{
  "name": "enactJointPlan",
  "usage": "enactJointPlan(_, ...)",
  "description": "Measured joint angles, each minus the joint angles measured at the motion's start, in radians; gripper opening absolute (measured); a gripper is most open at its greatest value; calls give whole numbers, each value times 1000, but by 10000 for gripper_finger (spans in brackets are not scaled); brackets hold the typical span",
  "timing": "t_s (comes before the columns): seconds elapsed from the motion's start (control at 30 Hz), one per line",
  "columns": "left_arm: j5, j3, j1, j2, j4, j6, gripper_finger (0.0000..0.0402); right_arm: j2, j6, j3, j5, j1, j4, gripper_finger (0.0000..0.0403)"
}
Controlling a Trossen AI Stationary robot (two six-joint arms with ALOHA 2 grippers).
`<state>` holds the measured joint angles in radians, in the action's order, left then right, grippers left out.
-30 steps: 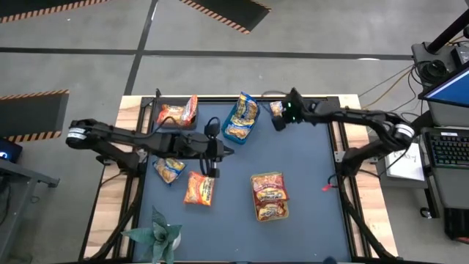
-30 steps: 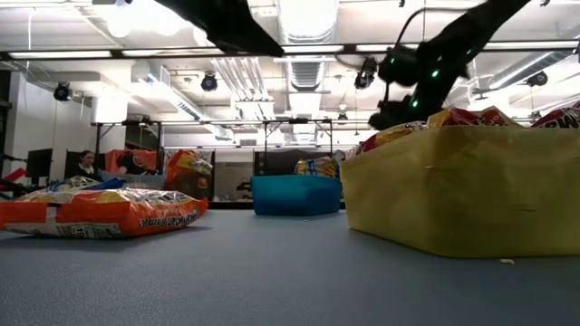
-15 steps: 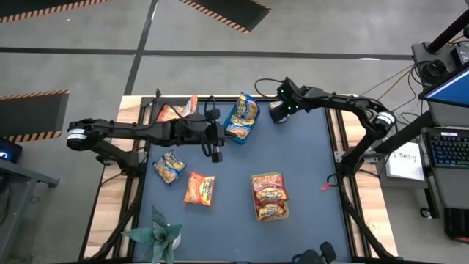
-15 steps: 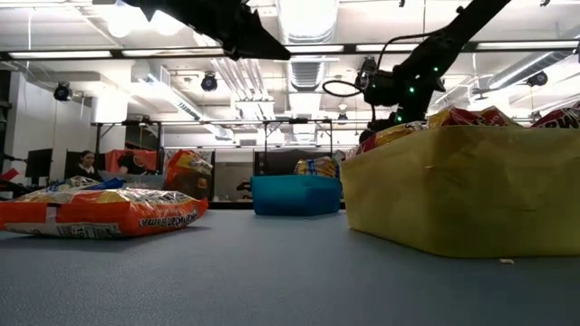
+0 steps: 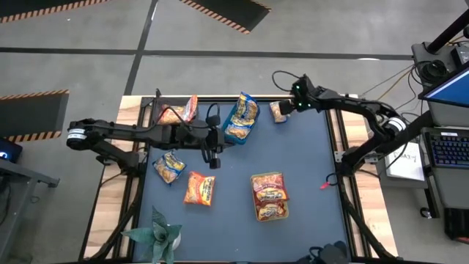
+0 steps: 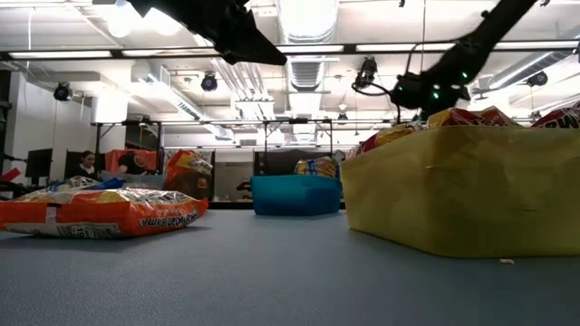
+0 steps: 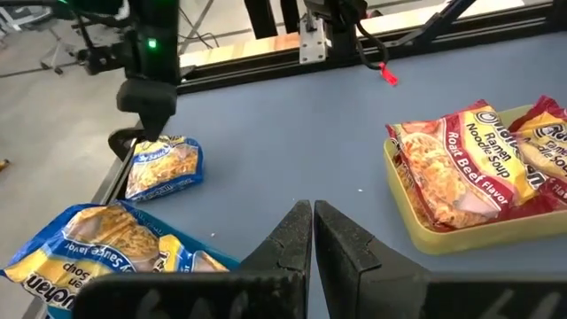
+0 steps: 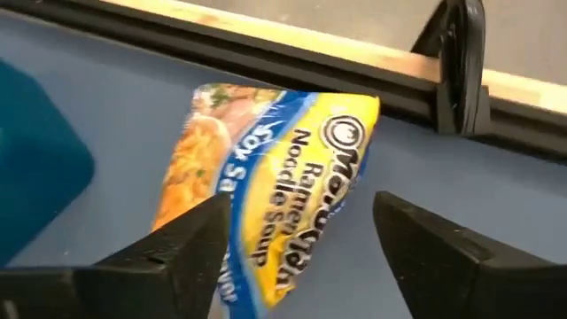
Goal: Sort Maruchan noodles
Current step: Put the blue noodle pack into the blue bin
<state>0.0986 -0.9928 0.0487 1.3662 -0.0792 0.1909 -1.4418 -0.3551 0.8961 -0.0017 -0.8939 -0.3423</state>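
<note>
A blue-and-yellow Maruchan packet (image 8: 275, 177) lies flat on the blue mat by the far right corner (image 5: 278, 111). My right gripper (image 8: 301, 208) is open just above it, one finger on each side. My left gripper (image 5: 212, 161) is shut on nothing and hovers over the mat's middle left, beside the blue bin (image 5: 242, 121) of blue-and-yellow packets. The yellow bin (image 5: 270, 196) holds red packets. An orange packet and a blue-and-yellow one lie on the mat at near left, and more orange ones (image 5: 178, 111) sit at far left.
A small potted plant (image 5: 157, 231) stands at the near left edge. A red scrap (image 5: 326, 185) lies by the right rail. Dark frame rails run close behind the far-corner packet (image 8: 461, 71). In the low view, a person (image 6: 86, 165) sits far off in the room.
My right gripper has swung toward the table's far right corner and now stands over the blue-and-yellow packet, which has stayed where it was. My left arm has shifted a little toward the far edge, its fingers still shut.
</note>
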Motion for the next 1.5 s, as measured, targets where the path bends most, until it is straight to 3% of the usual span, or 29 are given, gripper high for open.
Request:
enactJointPlan(0.23, 0, 1, 0, 0, 19, 4, 0, 1, -87, -136, -57, -23, 211, 296)
enactJointPlan(0.5, 1, 1, 0, 0, 27, 9, 0, 1, -186, -291, -97, -13, 471, 277)
enactJointPlan(0.8, 4, 1, 0, 0, 27, 14, 0, 1, -282, -439, -112, -12, 728, 186)
enactJointPlan(1.17, 4, 1, 0, 0, 34, 14, 0, 1, -276, -444, -111, 0, 763, 49)
enactJointPlan(1.33, 17, 1, 0, 0, 34, 11, 0, 6, -273, -444, -112, 6, 802, 16)
enactJointPlan(1.5, 83, 1, -2, 0, 34, 8, 0, 27, -252, -445, -110, 17, 818, 10)
